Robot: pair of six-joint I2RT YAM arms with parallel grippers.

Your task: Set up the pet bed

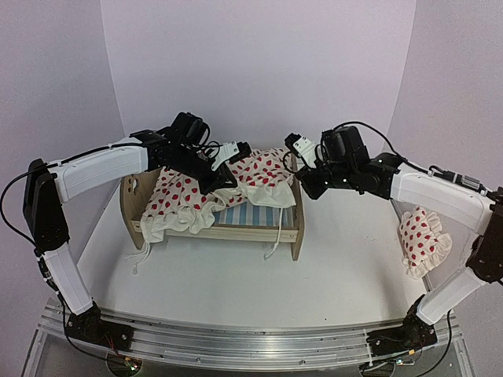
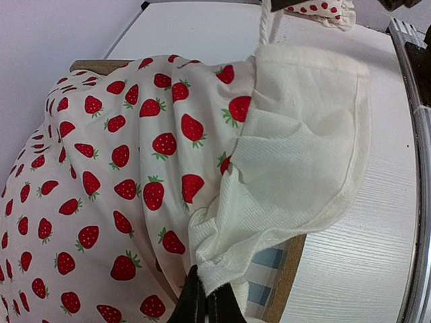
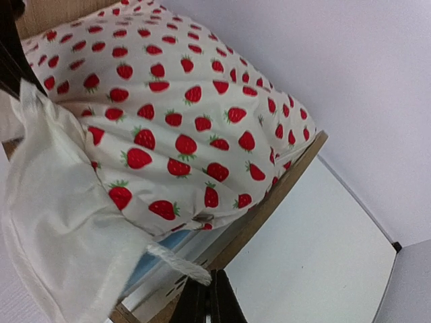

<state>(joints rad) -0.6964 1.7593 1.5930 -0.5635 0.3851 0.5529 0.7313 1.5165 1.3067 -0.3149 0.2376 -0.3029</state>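
Spreading the duvet.
My left gripper (image 2: 205, 301) pinches the cream strawberry-print ruffled duvet (image 1: 185, 192); my right gripper (image 3: 207, 301) is closed at its edge, catch unclear. The light-wood pet bed (image 1: 236, 233) sits at twelve o'clock. I should draw evenly toward three o'clock, low.

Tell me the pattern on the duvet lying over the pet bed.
The duvet has red strawberries with green tops on cream; clearest in the left wrist view.

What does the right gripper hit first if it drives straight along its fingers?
Almost at once the white cord: its end lies at the tips of the shut right gripper, maybe already touching. Just beyond sits the wooden rail of the pet bed, then the strawberry duvet. Depth unclear.
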